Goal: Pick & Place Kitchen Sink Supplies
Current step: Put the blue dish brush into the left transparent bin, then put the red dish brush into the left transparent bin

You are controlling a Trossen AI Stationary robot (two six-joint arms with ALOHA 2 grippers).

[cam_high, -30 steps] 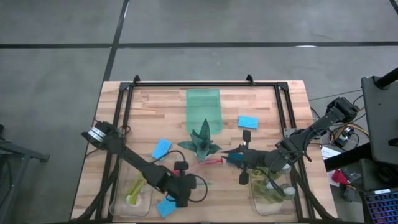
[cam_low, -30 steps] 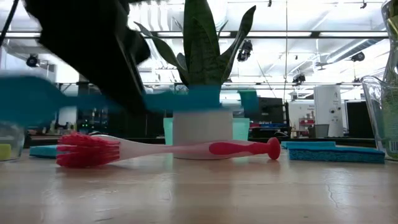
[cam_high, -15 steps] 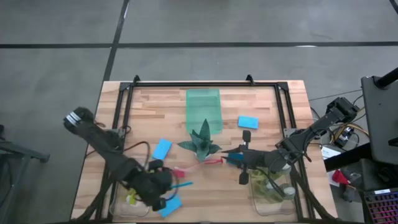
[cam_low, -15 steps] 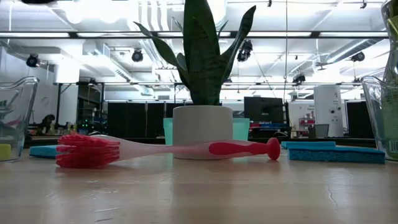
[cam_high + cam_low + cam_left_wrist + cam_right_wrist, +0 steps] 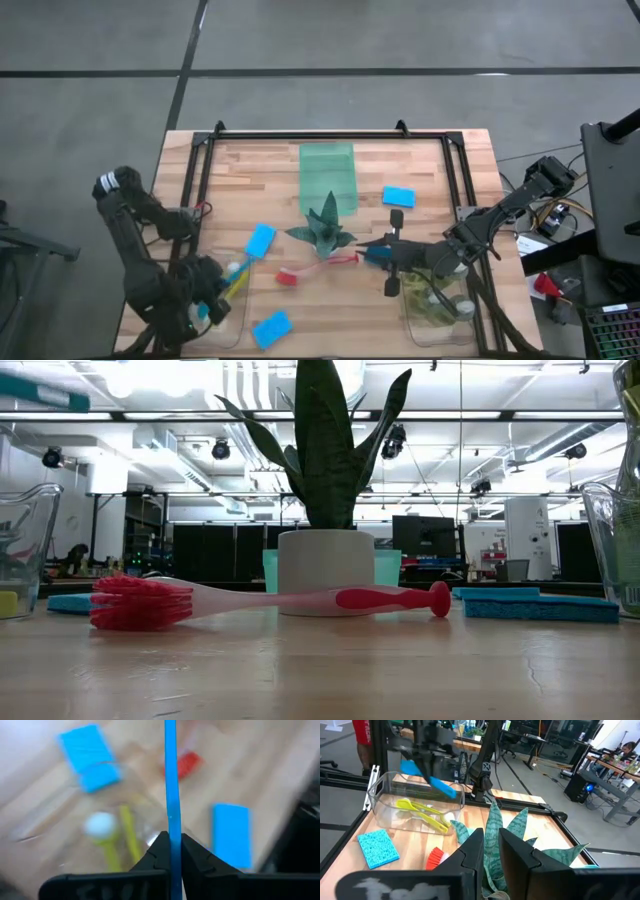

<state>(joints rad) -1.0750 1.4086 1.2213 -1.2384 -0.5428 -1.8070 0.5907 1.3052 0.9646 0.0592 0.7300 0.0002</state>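
Observation:
My left gripper [image 5: 205,297] hangs over the clear left bin [image 5: 190,325], shut on the blue brush [image 5: 170,780]. The right wrist view shows that brush [image 5: 436,784] slanting above the bin [image 5: 385,805], where a yellow brush [image 5: 426,811] lies. The red brush [image 5: 315,265] lies flat on the table near the plant [image 5: 325,228]. Blue sponges [image 5: 260,238] [image 5: 272,327] [image 5: 398,196] lie flat. My right gripper [image 5: 390,255] waits beside the plant, open by a narrow gap [image 5: 492,847]. My left gripper pinches the blue brush's thin handle [image 5: 173,832] between its two fingers. The handle runs straight out ahead, along the fingers. The brush is lifted clear, slanting above the left bin.
The green tray [image 5: 328,175] lies behind the plant. The right bin [image 5: 450,325] holds yellow-green things. A black frame [image 5: 330,135] rims the table. A person in red [image 5: 362,732] stands beyond the table's left end.
My left gripper, holding the blue brush, has swung from the table's near middle toward the left edge and up, ending over the left bin. The near blue sponge that it covered now shows. The red brush has stayed put.

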